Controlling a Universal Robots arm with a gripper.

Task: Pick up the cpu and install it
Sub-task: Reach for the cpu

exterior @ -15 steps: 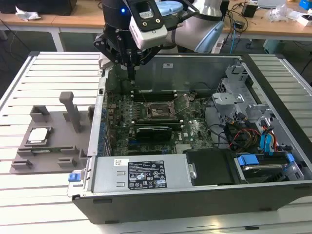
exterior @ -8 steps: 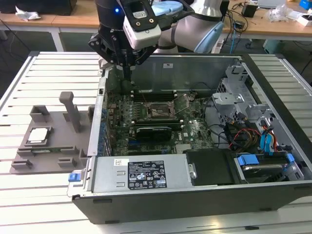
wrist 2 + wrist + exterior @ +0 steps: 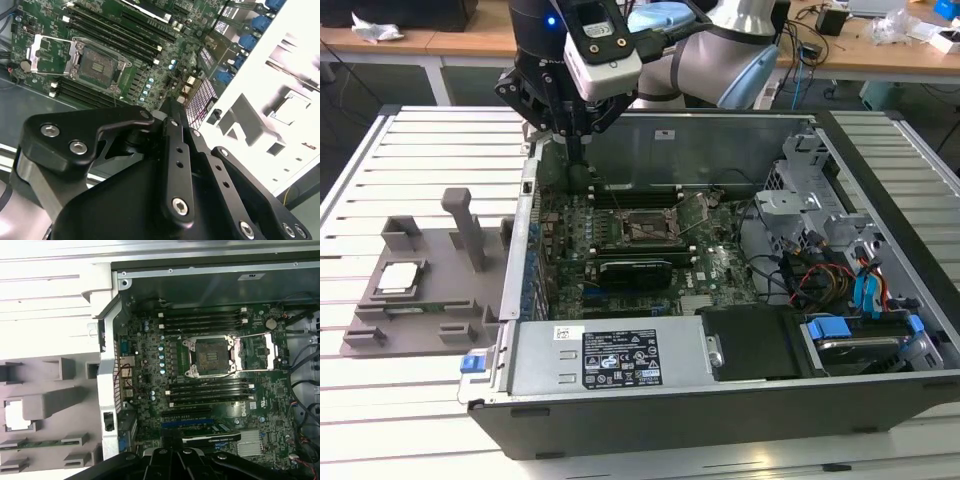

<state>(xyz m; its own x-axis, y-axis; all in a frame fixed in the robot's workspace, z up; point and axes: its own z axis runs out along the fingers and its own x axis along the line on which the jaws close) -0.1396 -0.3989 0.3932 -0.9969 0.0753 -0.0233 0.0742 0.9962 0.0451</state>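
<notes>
Beside cpu [image 3: 398,278], one upright post [image 3: 468,228]

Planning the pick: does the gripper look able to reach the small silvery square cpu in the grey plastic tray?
Probably yes: the cpu lies uncovered in the grey tray; its upright post stands beside, not over, it.

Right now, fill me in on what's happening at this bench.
A robot arm has its gripper hanging over the open computer case, above the motherboard and near the case wall on the exterior view's left. The cpu has not been picked up yet. It lies in the grey tray outside the case, apart from the gripper. On the motherboard, the cpu socket stands open and empty.
</notes>
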